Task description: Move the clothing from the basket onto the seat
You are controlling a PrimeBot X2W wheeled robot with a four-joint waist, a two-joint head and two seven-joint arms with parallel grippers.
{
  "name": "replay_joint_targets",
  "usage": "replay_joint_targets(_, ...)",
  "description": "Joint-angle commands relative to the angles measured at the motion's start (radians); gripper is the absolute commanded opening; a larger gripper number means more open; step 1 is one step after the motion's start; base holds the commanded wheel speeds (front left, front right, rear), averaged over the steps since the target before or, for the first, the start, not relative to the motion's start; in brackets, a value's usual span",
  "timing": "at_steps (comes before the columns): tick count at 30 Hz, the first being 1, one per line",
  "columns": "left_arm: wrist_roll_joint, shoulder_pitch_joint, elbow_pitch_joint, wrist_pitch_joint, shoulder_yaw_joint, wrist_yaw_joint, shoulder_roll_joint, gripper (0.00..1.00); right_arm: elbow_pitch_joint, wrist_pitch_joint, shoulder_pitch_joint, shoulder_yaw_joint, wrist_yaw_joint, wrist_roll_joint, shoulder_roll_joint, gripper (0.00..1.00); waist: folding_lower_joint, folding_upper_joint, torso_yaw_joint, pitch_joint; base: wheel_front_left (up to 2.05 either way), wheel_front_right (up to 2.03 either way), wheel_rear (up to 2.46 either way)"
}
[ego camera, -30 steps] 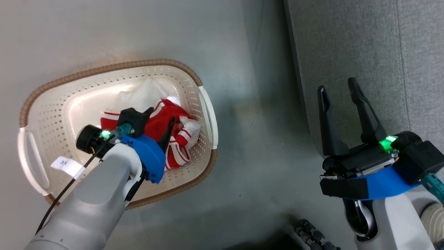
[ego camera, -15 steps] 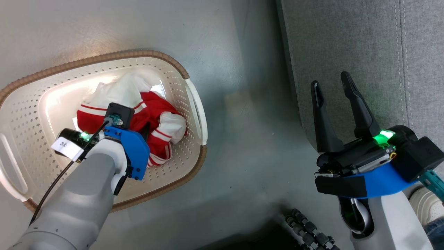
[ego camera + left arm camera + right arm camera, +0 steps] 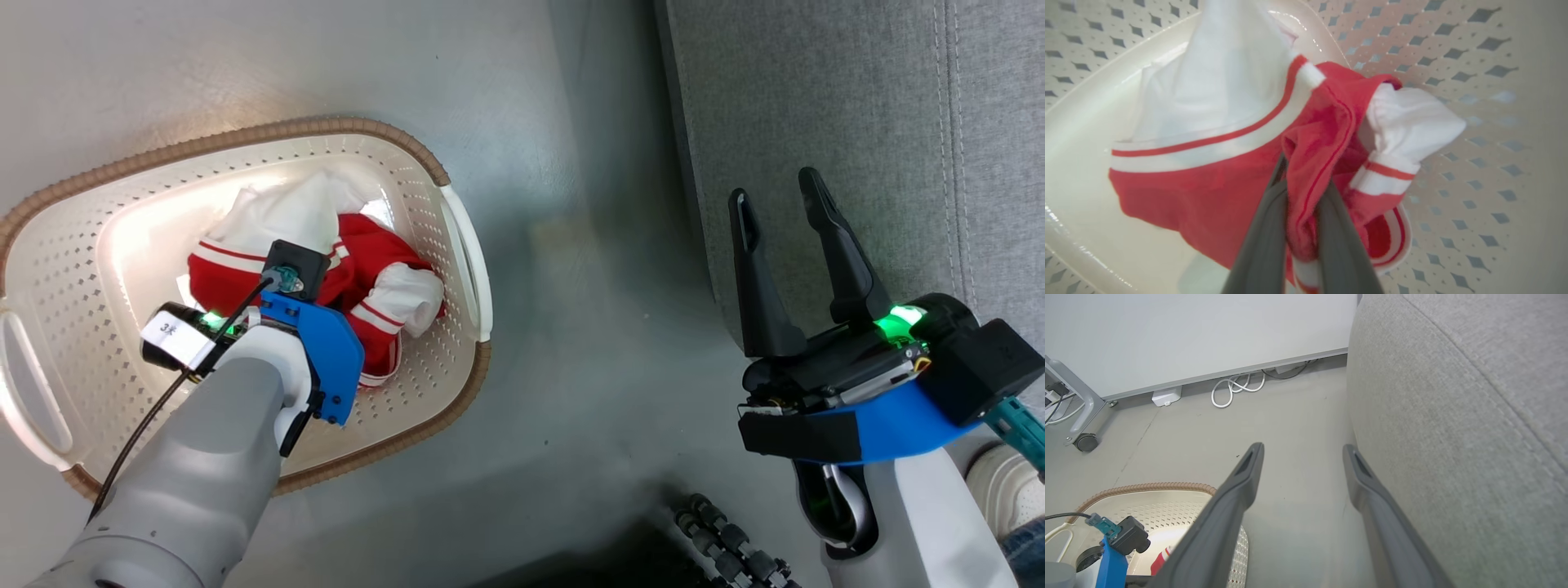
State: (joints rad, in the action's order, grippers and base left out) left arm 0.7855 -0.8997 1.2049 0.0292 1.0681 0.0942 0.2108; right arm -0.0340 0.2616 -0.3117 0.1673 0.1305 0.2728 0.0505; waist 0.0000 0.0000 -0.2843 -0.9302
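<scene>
Grey floor [image 3: 571,392] underfoot, smooth with a dull shine. On it the basket [image 3: 359,126] sits to the robot's left and the seat [image 3: 816,98] rises on the right, a strip of bare floor between them. The clothing [image 3: 380,269] is down in the basket, a bunched red-and-white heap on the bottom, lying a little toward the seat's side. And here's the grab: the left gripper [image 3: 1303,179] is buried in that heap, and its wrist view shows it plainly, two dark fingers [image 3: 1267,228] drawn together with a thick red fold pinched between them. That's a clamp on the clothing, though by the look of it on one ridge of cloth only; a white panel and a striped cuff hang loose on either side. The right gripper [image 3: 774,189] hovers by the seat's near edge, jaws spread wide, nothing in them. So I'd call this the pick: grip made, lift not yet begun, no clothing on the seat. The next move calls for a straight rise, high enough for the trailing cloth to clear the rim, then a swing right across the gap and a release well in on the cushion. Watch for that fold slipping out, or a dangling cuff snagging the rim and dragging the basket along.
</scene>
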Motion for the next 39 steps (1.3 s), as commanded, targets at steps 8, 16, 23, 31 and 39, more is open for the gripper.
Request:
replay_joint_targets(8,0.012,0.030,0.003,0.057,0.010,0.017,-0.043,0.00,0.037,0.005,-0.012,-0.007,0.000,-0.026,0.000,1.00,0.0000,0.0000,0.044,0.139,0.00,0.00,0.00)
replay_joint_targets(16,0.045,0.119,-0.009,0.116,0.018,0.034,-0.088,0.00,0.134,0.001,0.043,-0.031,0.000,-0.087,0.000,1.00,0.0000,0.0000,0.124,0.391,0.00,0.00,0.00)
replay_joint_targets(23,0.087,0.215,-0.087,0.146,0.059,0.036,-0.120,0.00,0.186,-0.044,0.121,-0.074,0.000,-0.125,0.001,1.00,0.0000,0.0000,0.208,0.620,0.00,0.00,0.00)
replay_joint_targets(31,0.142,0.242,-0.229,0.171,0.136,0.037,-0.106,0.00,0.191,-0.090,0.210,-0.090,0.000,-0.118,0.001,1.00,0.0000,0.0000,0.299,0.797,0.00,0.00,0.00)
replay_joint_targets(39,0.173,0.177,-0.336,0.204,0.168,0.037,-0.089,0.00,0.185,-0.127,0.266,-0.077,0.000,-0.099,0.001,1.00,0.0000,0.0000,0.361,0.901,0.00,0.00,0.00)
